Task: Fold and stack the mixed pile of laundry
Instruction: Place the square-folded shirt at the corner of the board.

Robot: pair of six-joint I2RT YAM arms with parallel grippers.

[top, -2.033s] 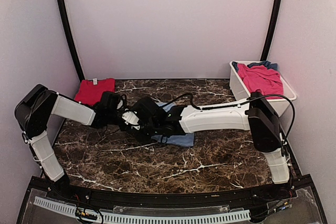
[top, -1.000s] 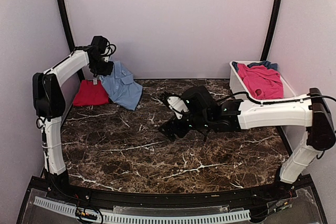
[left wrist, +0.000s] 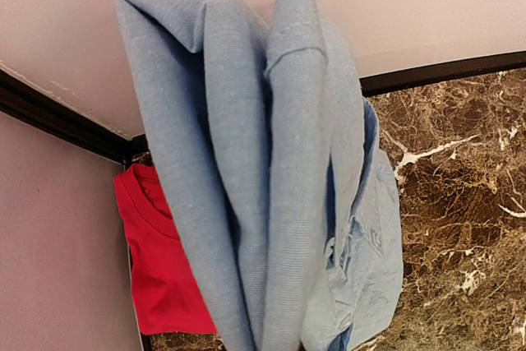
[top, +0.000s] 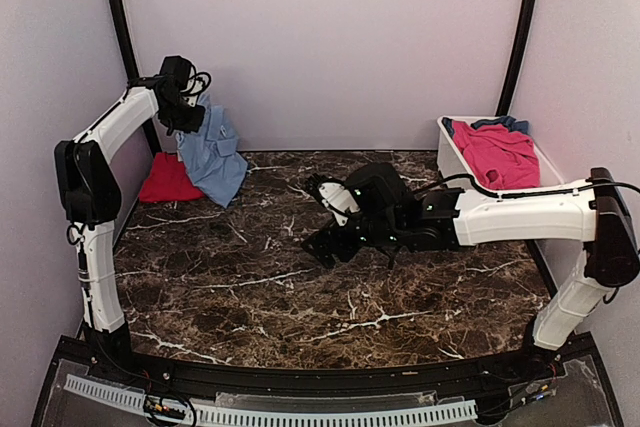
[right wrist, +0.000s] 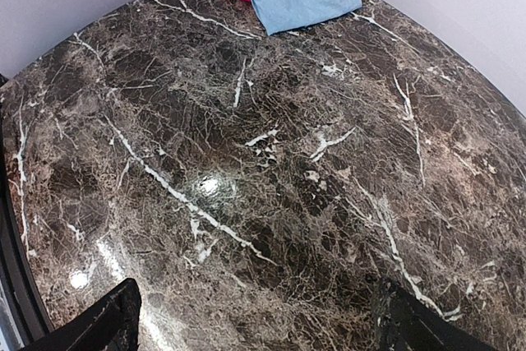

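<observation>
My left gripper (top: 186, 115) is raised at the far left corner, shut on the top of a folded light-blue shirt (top: 216, 154) that hangs from it. The shirt's lower edge reaches down beside a folded red garment (top: 163, 180) on the table. In the left wrist view the light-blue shirt (left wrist: 271, 170) fills the frame and hides the fingers, with the red garment (left wrist: 160, 260) below left. My right gripper (top: 323, 221) hovers open over the table's middle, nothing between its fingers (right wrist: 105, 328). More laundry, a pink-red piece (top: 496, 152) and a darker blue piece (top: 511, 124), lies in the tub.
The white plastic tub (top: 449, 163) stands at the back right corner against the wall. The dark marble table (top: 300, 297) is ringed by pale walls and two black posts. The right forearm stretches across the table's right half.
The left gripper has carried the blue shirt from the table's middle up to the far left, then a little further left over the red garment. The right arm has held still for the last second.
</observation>
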